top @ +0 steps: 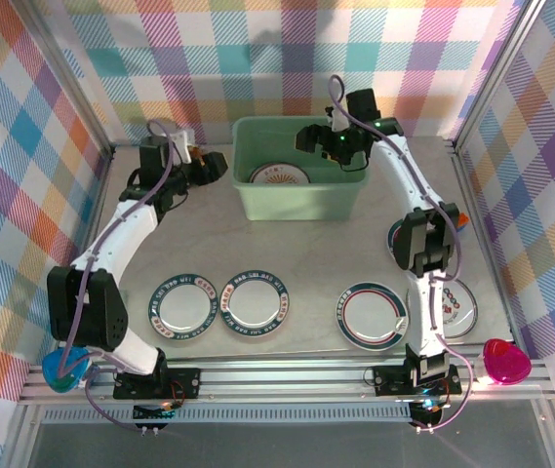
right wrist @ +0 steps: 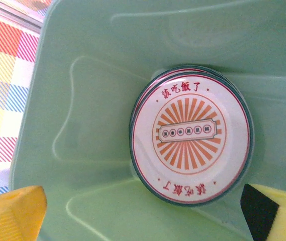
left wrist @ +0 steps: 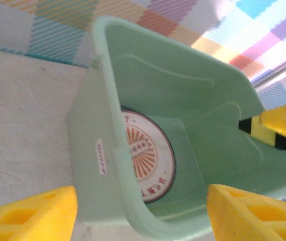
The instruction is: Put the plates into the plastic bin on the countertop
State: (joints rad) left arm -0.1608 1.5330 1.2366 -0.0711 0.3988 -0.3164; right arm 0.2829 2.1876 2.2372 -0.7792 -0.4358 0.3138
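The mint-green plastic bin point(top: 301, 203) stands at the back of the countertop point(top: 297, 249). Inside it lies a stack of plates point(right wrist: 190, 133) topped by an orange sunburst one point(top: 279, 175) point(left wrist: 148, 155). My right gripper point(top: 331, 148) point(right wrist: 144, 201) hangs open over the bin's right half, nothing between its yellow fingers point(right wrist: 17, 208). My left gripper point(top: 214, 166) point(left wrist: 141, 201) is open just left of the bin point(left wrist: 97, 165), apart from its wall. Near the front lie two dark-rimmed plates point(top: 181, 306) point(top: 257, 300), a teal-red banded plate point(top: 372, 314) and one point(top: 459, 310) half hidden by the right arm.
A blue cup point(top: 65, 369) sits at the front left corner and a pink one point(top: 506, 361) at the front right, both by the aluminium rail point(top: 287, 375). Plaid walls close in the back and sides. A plate edge point(top: 394, 234) peeks out behind the right arm's elbow.
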